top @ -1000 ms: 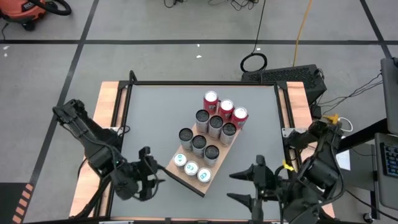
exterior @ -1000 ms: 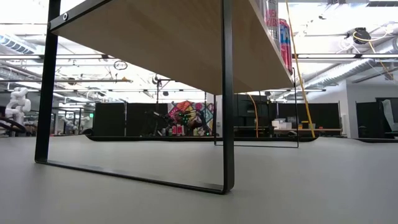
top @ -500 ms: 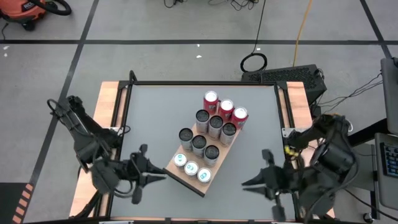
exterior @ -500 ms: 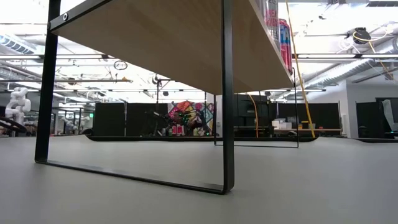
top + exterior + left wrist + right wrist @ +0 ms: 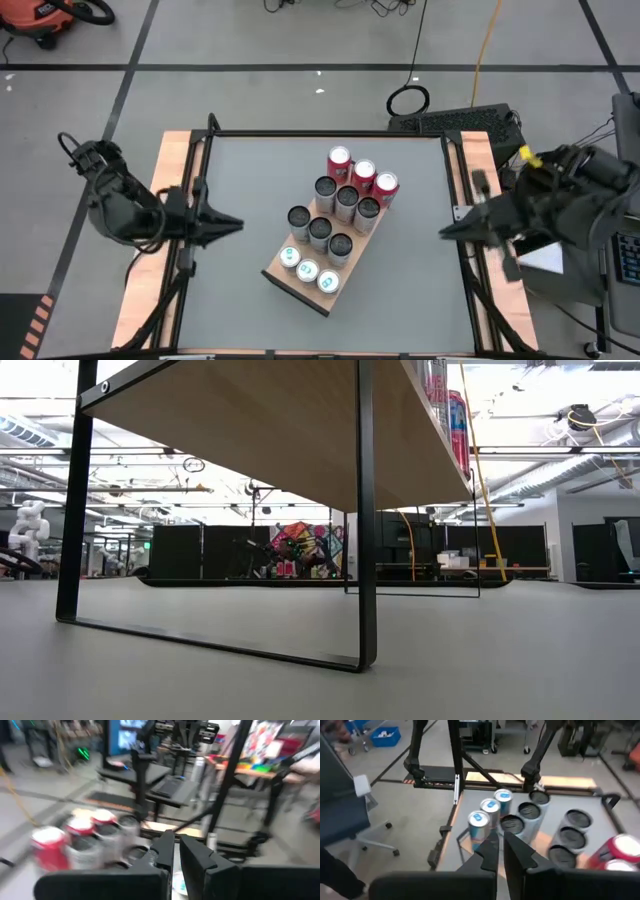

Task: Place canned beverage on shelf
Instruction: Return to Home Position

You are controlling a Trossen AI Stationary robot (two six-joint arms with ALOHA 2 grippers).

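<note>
Left gripper [image 5: 236, 223], right gripper [image 5: 444, 234]: both mine, closed, empty, at table [image 5: 260, 170] sides. Shelf [image 5: 281, 276]: twelve cans [image 5: 347, 196] aboard; none left loose.

A grey tabletop [image 5: 260, 190] with light wooden side strips [image 5: 168, 180] stands on a floor crossed by black tape lines [image 5: 250, 67]. Beyond it, a yellow cable [image 5: 487, 50] runs near a coiled black cable [image 5: 408, 100]. A red machine [image 5: 35, 22] sits far off to the left. The room behind holds a colourful panel [image 5: 305, 545] and a blue bin [image 5: 385, 735].
</note>
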